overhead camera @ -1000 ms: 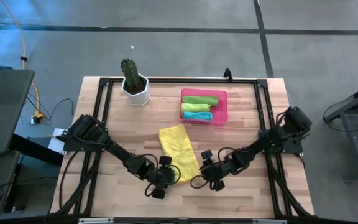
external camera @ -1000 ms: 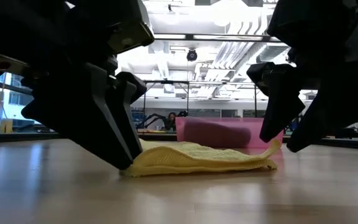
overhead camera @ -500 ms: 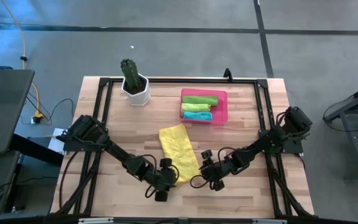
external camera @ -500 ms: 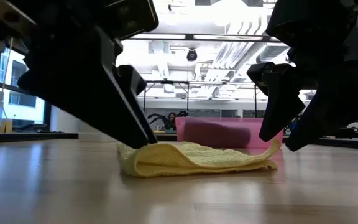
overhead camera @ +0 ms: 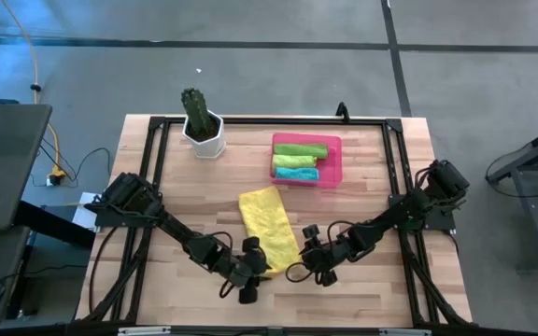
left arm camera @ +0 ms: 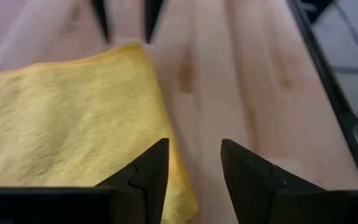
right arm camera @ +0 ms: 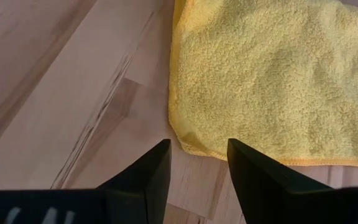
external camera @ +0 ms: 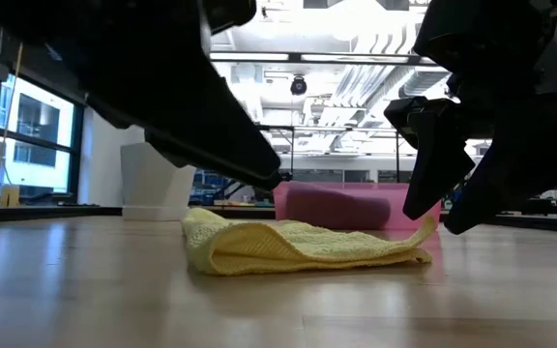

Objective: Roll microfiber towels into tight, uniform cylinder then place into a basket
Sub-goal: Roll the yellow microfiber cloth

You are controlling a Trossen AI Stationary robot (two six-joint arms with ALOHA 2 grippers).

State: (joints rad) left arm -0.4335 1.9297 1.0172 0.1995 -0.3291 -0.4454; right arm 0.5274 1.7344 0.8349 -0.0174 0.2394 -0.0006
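Yellow towel (overhead camera: pixel 269 231) flat on counter (overhead camera: pixel 362 196), lower centre of the high view.
Left tool (overhead camera: pixel 247 278) and right tool (overhead camera: pixel 303 265) both spread, empty, flanking its near edge; pink basket (overhead camera: pixel 332 166) above, holding rolled towels.

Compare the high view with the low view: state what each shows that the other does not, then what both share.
Only the high view shows the green cactus in its pot, the lime green towel and teal blue towel rolled inside the basket, and the whole table frame.

Only the low view shows the yellow towel's folded near edge in profile, and the room's ceiling lights behind.

Both show the yellow towel on the table, the pink basket, the white pot, the left tool and the right tool, both open, at the towel's near end.
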